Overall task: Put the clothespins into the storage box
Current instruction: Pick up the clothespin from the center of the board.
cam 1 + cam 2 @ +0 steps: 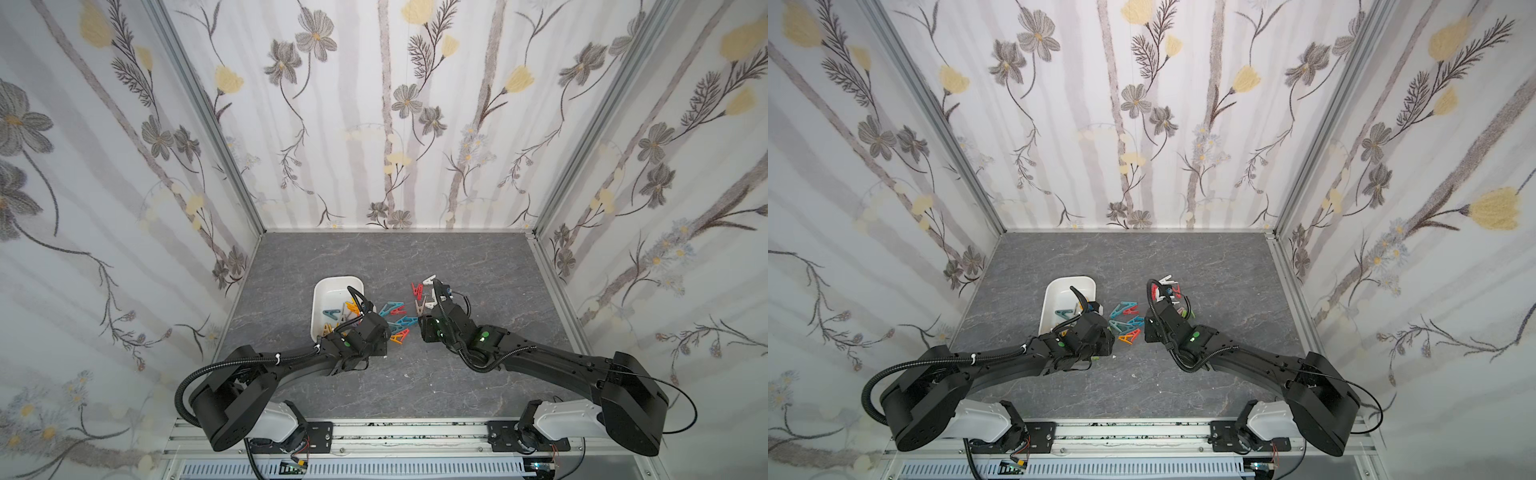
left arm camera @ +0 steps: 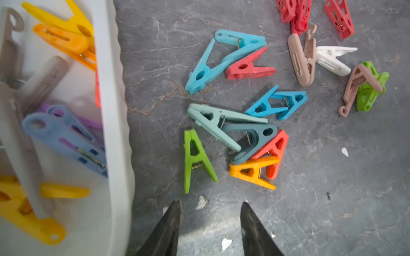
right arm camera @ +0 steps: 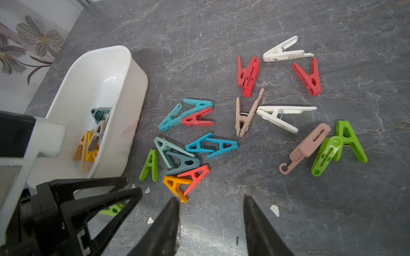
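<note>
Your left fingers (image 2: 168, 226) and right fingers (image 3: 257, 226) hang spread and empty, poised because coloured A-shaped plastic clothespins (image 3: 221, 146) lie on the grey bench (image 3: 332, 199) at three o'clock of the white plastic storage box (image 3: 135, 99).

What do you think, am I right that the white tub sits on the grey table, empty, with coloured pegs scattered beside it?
Not quite: the storage box is not empty. The left wrist view shows an orange clothespin and a blue clothespin inside it, among others. The rest holds: it sits on the grey table with other clothespins scattered beside it.
</note>
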Action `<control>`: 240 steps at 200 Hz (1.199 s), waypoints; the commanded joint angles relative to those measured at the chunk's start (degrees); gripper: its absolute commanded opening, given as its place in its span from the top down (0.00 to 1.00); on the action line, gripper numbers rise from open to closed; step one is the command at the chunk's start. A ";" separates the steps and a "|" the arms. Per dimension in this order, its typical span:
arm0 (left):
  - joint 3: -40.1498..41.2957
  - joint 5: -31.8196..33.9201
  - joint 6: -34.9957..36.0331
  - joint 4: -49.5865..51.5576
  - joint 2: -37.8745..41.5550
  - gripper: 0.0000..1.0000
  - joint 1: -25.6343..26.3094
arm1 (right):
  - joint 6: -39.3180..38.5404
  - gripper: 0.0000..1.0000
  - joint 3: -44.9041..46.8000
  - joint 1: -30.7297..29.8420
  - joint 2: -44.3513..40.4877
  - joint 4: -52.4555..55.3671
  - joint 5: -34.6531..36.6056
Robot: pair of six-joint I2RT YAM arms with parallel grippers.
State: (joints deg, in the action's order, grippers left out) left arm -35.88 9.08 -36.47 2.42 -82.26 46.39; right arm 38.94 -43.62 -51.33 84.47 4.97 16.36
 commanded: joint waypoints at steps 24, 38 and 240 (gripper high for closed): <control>-2.99 2.96 4.84 0.86 -3.54 0.66 -1.39 | 1.66 0.52 3.26 0.87 -1.93 -2.66 0.46; -3.32 3.05 5.37 1.29 -3.96 0.69 -1.50 | 1.75 0.52 3.63 1.14 -2.03 -2.84 0.38; -7.95 -2.66 8.12 5.22 1.14 1.00 -1.65 | -2.11 0.50 -2.05 3.52 0.40 9.50 14.07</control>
State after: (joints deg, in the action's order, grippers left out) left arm -42.02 7.27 -29.45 4.38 -84.73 44.84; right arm 40.29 -42.28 -48.01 83.85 8.54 20.75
